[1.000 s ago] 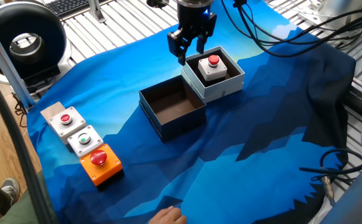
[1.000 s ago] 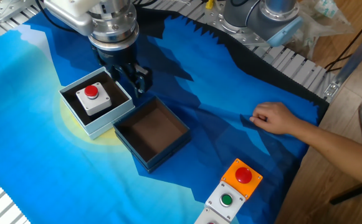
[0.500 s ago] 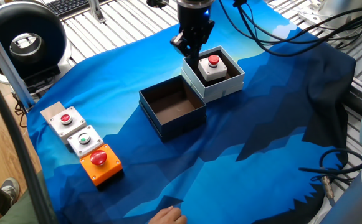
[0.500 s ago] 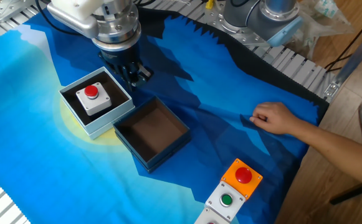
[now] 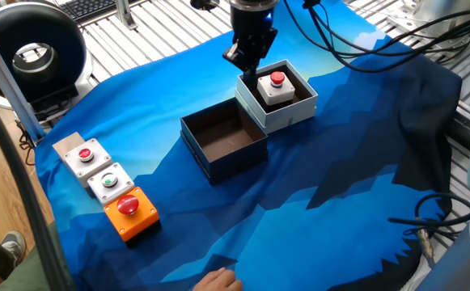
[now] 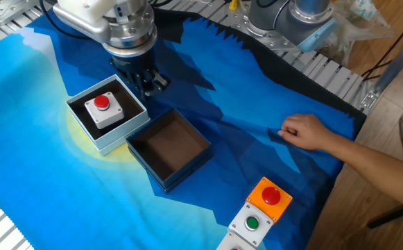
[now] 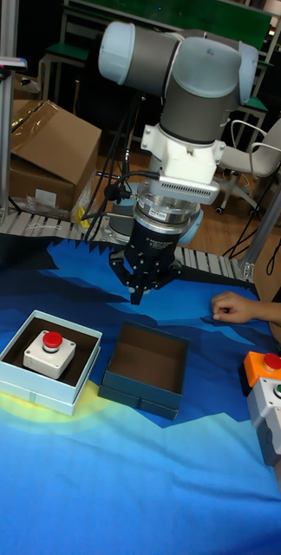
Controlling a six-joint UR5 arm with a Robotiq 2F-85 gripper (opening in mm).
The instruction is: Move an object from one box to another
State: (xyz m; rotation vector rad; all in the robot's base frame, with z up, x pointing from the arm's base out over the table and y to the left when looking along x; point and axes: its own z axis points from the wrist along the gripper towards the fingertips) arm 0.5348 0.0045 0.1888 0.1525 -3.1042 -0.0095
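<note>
The small white switch box (image 5: 276,87) with its red button sits upright inside the pale grey-white box (image 5: 287,118), also seen in the other fixed view (image 6: 103,110) and the tall view (image 7: 49,349). The dark navy box (image 5: 235,158) stands right beside it with nothing inside (image 6: 181,171) (image 7: 140,391). My gripper (image 5: 243,61) hangs just outside the pale box's back corner, between the two boxes and a little behind them (image 6: 154,83). Its fingertips meet in a point (image 7: 138,297) and hold nothing.
An orange box with a big red button (image 5: 131,212) and two grey button boxes (image 5: 85,153) lie in a row on the blue cloth. A person's hand (image 6: 305,130) rests on the cloth near the navy box. A black round device (image 5: 32,52) stands off the cloth.
One second ago the fingers stood apart beside the pale box; they have since come together. Over the last half second nothing has moved.
</note>
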